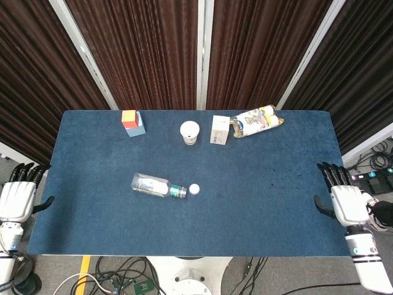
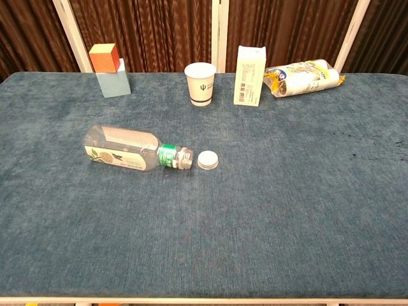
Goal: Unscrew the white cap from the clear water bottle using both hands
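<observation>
The clear water bottle point(image 1: 157, 186) point(image 2: 132, 150) lies on its side on the blue table, open neck pointing right. Its white cap point(image 1: 194, 189) point(image 2: 207, 160) rests flat on the cloth just right of the neck, apart from the bottle. My left hand point(image 1: 17, 198) hangs off the table's left edge, fingers spread, holding nothing. My right hand point(image 1: 347, 201) is off the right edge, also open and empty. Neither hand shows in the chest view.
Along the far edge stand an orange-and-blue block stack point(image 1: 132, 122) point(image 2: 109, 70), a white paper cup point(image 1: 190, 132) point(image 2: 200, 83), a white carton point(image 1: 220, 130) point(image 2: 250, 75) and a lying snack bag point(image 1: 256, 121) point(image 2: 302, 76).
</observation>
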Available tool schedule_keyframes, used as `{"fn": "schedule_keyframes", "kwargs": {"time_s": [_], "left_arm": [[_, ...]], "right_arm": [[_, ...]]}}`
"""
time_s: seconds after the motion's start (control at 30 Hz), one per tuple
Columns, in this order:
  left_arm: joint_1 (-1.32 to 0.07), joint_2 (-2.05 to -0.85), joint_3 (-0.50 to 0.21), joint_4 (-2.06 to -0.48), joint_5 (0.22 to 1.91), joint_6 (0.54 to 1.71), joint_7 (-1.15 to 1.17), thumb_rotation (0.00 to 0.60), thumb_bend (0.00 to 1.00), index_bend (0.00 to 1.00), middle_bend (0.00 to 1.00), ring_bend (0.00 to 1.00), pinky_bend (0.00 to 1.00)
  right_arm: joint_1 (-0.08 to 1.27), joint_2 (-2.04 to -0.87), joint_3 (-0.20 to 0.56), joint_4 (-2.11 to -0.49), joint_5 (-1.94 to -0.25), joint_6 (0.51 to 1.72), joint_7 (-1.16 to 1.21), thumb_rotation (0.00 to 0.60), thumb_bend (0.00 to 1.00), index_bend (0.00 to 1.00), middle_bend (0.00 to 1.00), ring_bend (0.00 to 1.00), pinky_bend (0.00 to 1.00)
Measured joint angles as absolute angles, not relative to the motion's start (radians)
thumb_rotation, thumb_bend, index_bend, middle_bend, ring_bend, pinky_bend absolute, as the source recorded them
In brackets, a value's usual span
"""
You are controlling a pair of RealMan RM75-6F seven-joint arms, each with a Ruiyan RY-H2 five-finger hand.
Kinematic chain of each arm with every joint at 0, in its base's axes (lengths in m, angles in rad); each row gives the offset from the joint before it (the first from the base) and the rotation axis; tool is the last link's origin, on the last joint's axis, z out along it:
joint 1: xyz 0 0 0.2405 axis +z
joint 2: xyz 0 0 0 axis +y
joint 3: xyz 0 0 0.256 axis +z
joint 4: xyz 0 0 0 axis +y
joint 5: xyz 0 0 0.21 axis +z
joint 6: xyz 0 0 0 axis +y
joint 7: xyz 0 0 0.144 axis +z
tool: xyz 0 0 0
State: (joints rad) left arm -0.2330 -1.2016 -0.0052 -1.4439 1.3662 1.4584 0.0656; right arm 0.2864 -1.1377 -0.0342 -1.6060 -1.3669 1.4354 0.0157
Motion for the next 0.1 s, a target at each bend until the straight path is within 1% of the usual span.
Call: {"fn": "schedule_keyframes", "kwargs": {"time_s": [0.1], "left_arm": [[-0.198, -1.188, 0.006, -1.495, 1.389, 1.513, 0.092, 0.6, 0.21, 0.19, 0.19, 0.1, 0.1]], "right_arm": [[0.251, -1.124, -0.048, -1.608, -1.425, 1.478, 0.068, 0.6, 0.39, 0.0, 0.03, 0.0, 0.0]]}}
